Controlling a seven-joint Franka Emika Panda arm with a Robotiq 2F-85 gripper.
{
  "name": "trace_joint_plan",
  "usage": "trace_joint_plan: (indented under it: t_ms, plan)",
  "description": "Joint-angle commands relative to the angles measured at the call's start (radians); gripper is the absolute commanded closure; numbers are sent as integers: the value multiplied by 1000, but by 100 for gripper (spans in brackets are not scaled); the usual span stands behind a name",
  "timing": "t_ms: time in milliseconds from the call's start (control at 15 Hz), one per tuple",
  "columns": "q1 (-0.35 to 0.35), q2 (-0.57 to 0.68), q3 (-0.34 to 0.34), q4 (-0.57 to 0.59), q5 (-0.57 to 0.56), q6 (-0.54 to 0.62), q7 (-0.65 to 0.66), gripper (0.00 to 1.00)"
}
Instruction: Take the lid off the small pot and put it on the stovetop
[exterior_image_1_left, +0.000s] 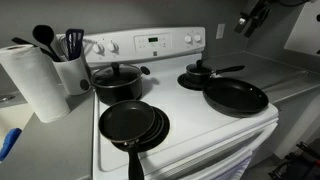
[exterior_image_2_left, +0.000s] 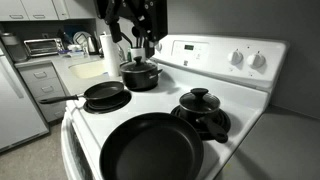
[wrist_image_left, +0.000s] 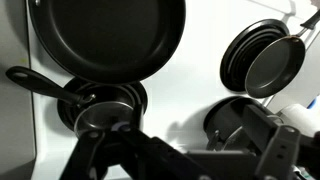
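The small pot (exterior_image_1_left: 198, 81) sits on the back burner of the white stovetop (exterior_image_1_left: 180, 106), its long handle pointing sideways. The glass lid (exterior_image_1_left: 199, 70) with a black knob rests on it. Pot (exterior_image_2_left: 207, 121) and lid (exterior_image_2_left: 201, 101) show in both exterior views. In the wrist view the pot (wrist_image_left: 72, 104) and lid (wrist_image_left: 100, 118) lie lower left on the stovetop (wrist_image_left: 190, 88). My gripper (exterior_image_2_left: 133, 42) hangs high above the stove, open and empty, well apart from the lid. It also shows in an exterior view (exterior_image_1_left: 250, 18) and the wrist view (wrist_image_left: 190, 150).
A larger lidded black pot (exterior_image_1_left: 118, 80) sits on the other back burner. A wide frying pan (exterior_image_1_left: 236, 97) sits in front of the small pot. A small frying pan sits partly over the other front burner. A paper towel roll (exterior_image_1_left: 32, 78) and utensil holder (exterior_image_1_left: 70, 68) stand on the counter.
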Motion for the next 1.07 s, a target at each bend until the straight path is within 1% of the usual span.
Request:
trace_joint_plan:
  t_ms: [0,533,667,800,1000]
  plan:
    - [-22,2,18,3,9,-5,-7,0]
    - [-22,2,18,3,9,-5,-7,0]
    - [-23,10,25,1,16,1,19,0]
    - [-26,7,51,-21,15,52,74,0]
    - [-50,15,142,-82,-35,279,255,0]
